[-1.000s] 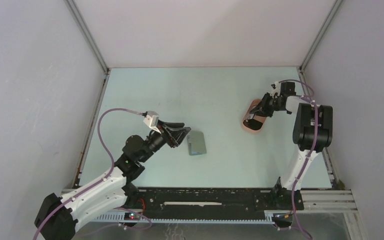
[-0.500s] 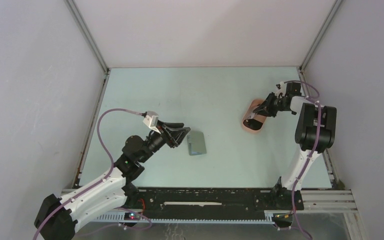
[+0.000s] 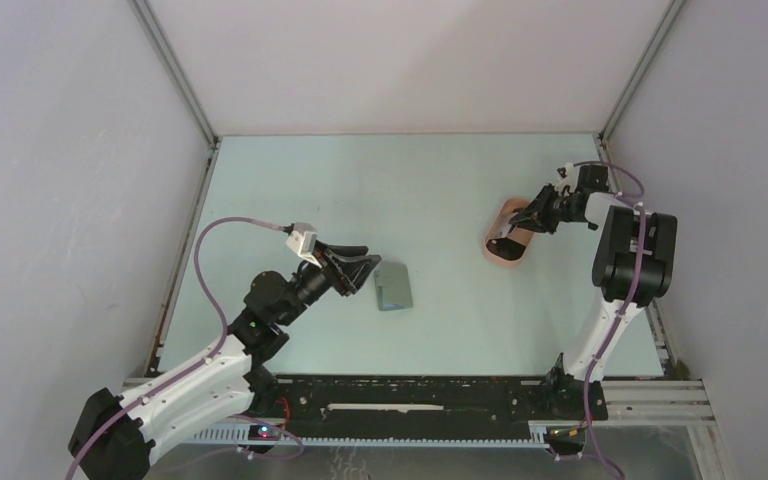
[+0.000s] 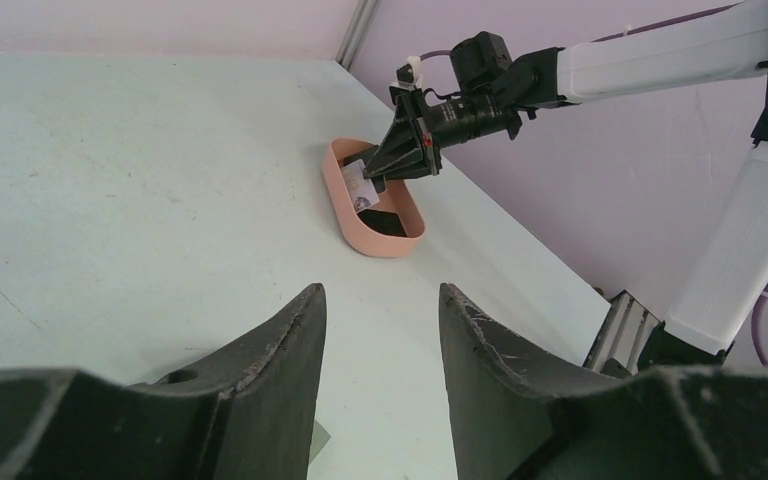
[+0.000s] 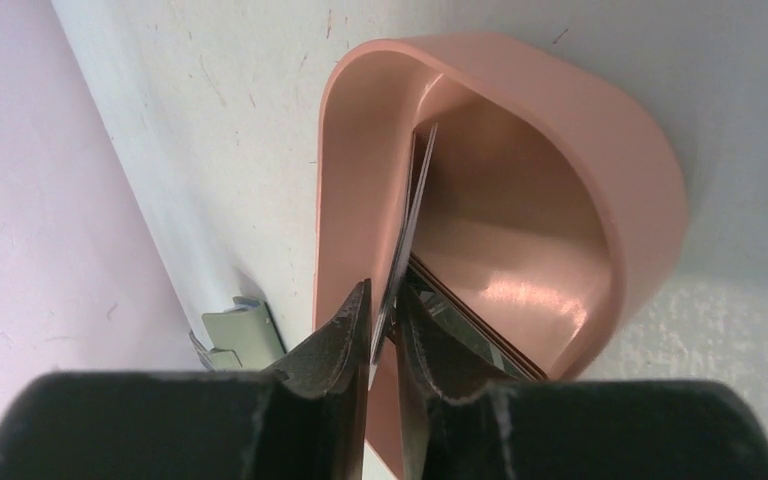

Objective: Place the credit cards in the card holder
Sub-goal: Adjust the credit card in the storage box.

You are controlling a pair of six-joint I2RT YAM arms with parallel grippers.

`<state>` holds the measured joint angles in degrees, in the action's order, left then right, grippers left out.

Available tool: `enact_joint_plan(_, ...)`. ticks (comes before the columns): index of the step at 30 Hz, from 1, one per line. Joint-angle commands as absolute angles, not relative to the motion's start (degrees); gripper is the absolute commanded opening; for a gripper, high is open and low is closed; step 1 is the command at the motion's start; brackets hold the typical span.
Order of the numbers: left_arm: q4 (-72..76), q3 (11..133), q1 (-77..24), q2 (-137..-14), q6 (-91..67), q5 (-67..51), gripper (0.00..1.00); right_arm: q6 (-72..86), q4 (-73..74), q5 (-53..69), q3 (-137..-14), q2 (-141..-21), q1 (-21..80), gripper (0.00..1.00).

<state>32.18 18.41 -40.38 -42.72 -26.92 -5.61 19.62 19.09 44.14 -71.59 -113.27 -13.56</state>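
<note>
Item 1, my right claw: pinching one credit card on edge, inside the pink tray, far right.
Item 2, my left claw: spread, empty, just left of the card holder, mid-scene.

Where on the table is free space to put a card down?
Free: the strip between the wallet and the pink tray, and the far half of the table. Crowded: the tray, where the right gripper pinches a card, and beside the left gripper.
</note>
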Motion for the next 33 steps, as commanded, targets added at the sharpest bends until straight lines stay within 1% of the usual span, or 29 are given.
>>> enact_joint_plan(1,32.96,16.92,-40.76,-42.28,-26.47,-4.75,0.51,19.00,19.85,45.06,-73.48,-111.91,-14.06,0.21)
enact_joint_plan(6,32.96,16.98,-40.81,-42.27,-26.49,-4.75,0.50,18.09,20.53,44.84,-73.53,-111.64,-14.37,0.13)
enact_joint_plan(8,32.96,16.99,-40.84,-42.28,-26.46,-4.83,0.50,17.38,21.01,44.57,-73.51,-111.56,-14.53,0.08)
enact_joint_plan(10,32.98,16.96,-40.87,-42.26,-26.47,-4.92,0.50,16.29,21.57,44.31,-73.49,-111.33,-14.80,0.00)
enact_joint_plan(11,32.96,17.01,-40.86,-42.31,-26.49,-5.06,0.51,15.14,21.90,44.16,-73.52,-110.98,-14.89,0.00)
enact_joint_plan(18,33.85,17.27,-40.96,-43.35,-26.42,-6.01,0.51,9.88,23.63,44.52,-73.54,-109.08,-15.69,0.01)
enact_joint_plan(20,34.30,17.38,-41.04,-43.81,-26.50,-6.15,0.51,9.80,23.48,45.40,-73.50,-109.51,-15.65,0.07)
enact_joint_plan(26,34.56,17.21,-41.19,-43.98,-26.59,-6.20,0.51,9.15,25.13,46.86,-75.31,-111.82,-14.71,0.13)
enact_joint_plan(29,34.54,17.11,-41.21,-43.77,-26.56,-6.09,0.51,9.04,25.15,47.21,-75.45,-112.10,-14.25,0.19)
enact_joint_plan(33,34.54,17.29,-41.19,-43.94,-26.48,-6.16,0.51,9.16,25.22,47.48,-75.42,-112.23,-14.40,0.21)
